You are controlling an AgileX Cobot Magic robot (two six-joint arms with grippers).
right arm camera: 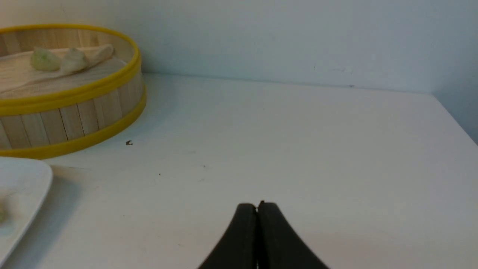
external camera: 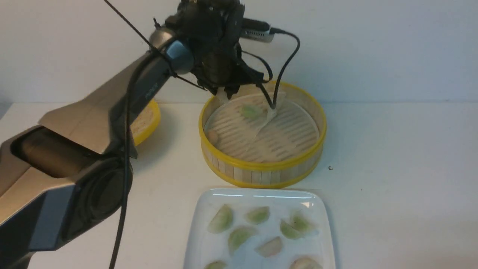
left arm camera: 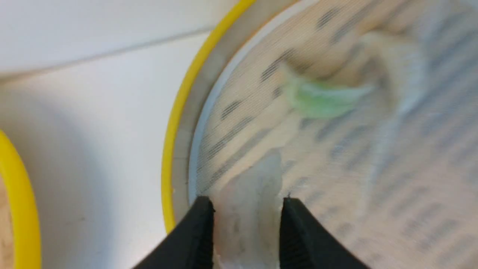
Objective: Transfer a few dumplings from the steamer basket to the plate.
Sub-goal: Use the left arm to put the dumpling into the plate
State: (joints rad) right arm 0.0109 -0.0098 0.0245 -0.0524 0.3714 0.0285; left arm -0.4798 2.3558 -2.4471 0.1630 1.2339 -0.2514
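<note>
The left gripper (left arm camera: 246, 200) hangs over the far left rim of the basket (external camera: 261, 172). Its two black fingers (left arm camera: 194, 239) are partly apart and pressed against both sides of a pale dumpling (left arm camera: 257, 179), a soft, whitish, see-through lump that fills the gap between them. The wrist view is blurred, so I cannot tell whether this dumpling is lifted clear of the basket floor.

Just beyond the fingertips, one green dumpling (external camera: 252, 111) lies on the white paper liner (external camera: 274, 106). The liner is folded up beside that dumpling, leaving bare slats on the near right half. One pinkish dumpling (external camera: 213, 136) sits against the left wall of the basket. That makes three dumplings at the one basket, counting the one that is gripped.

In front of the basket, close to it but not touching, is the single white plate (external camera: 199, 231). It holds at least seven dumplings (external camera: 241, 237): five green and two pinkish. The green shape near its right side may be two overlapping, and the nearest two dumplings are cut off by the picture's edge.

One shallow yellow-rimmed lid (external camera: 149, 119) lies left of the basket, mostly hidden behind the left arm.

The right gripper (right arm camera: 257, 209) is well off to the right, over the bare white table (external camera: 392, 168). Its fingers are pressed together with nothing between them.
</note>
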